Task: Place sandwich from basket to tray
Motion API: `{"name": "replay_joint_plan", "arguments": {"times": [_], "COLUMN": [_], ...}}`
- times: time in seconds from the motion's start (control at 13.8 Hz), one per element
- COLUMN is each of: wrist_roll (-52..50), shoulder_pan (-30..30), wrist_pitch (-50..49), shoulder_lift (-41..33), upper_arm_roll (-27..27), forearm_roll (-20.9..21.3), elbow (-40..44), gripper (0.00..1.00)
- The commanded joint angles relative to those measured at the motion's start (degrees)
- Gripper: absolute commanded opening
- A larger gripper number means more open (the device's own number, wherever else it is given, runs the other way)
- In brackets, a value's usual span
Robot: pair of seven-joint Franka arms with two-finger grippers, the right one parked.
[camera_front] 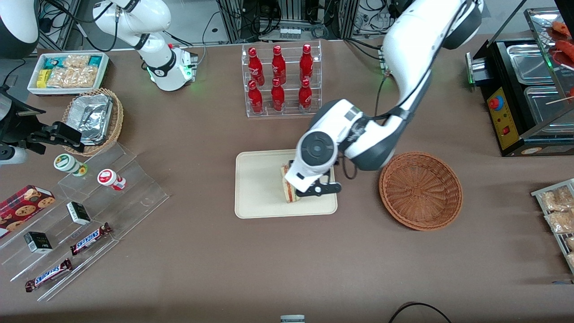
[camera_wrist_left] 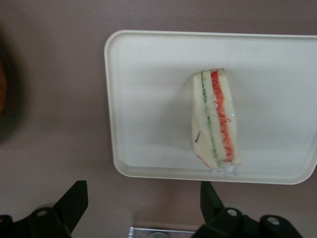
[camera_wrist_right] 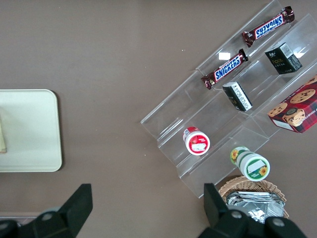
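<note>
While my gripper [camera_wrist_left: 138,208] hovers spread above it, the pale triangular sandwich [camera_wrist_left: 215,119] with red and green filling lies free on the flat cream rectangular tray [camera_wrist_left: 143,99], beside the round reddish-brown wicker basket [camera_front: 420,190].

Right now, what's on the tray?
Only the sandwich lies on the tray, near the middle. The open gripper hangs above it, its arm hiding part of the tray from the front.

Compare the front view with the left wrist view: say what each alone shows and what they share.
Only the front view shows the basket with nothing in it, the rack of red bottles and the snack bars. Only the left wrist view shows the pincer open, its fingers clear of the sandwich. Both show the sandwich lying on the tray.
</note>
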Motion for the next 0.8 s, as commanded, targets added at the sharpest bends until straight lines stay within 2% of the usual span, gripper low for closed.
{"name": "replay_joint_plan", "arguments": {"times": [0.0,0.43,0.72], "wrist_roll": [6.4,22.0,28.4], "shoulder_pan": [3.7,16.0,21.6], "wrist_pitch": [-3.9,-3.3,-3.9], "shoulder_lift": [-4.8,-16.8,-22.6], "upper_arm_roll": [0.4,0.1,0.1], "forearm_roll": [-0.4,-0.1,-0.8], "elbow": [-3.9,-19.2,-23.3], "gripper": [1.00,1.00,1.00]}}
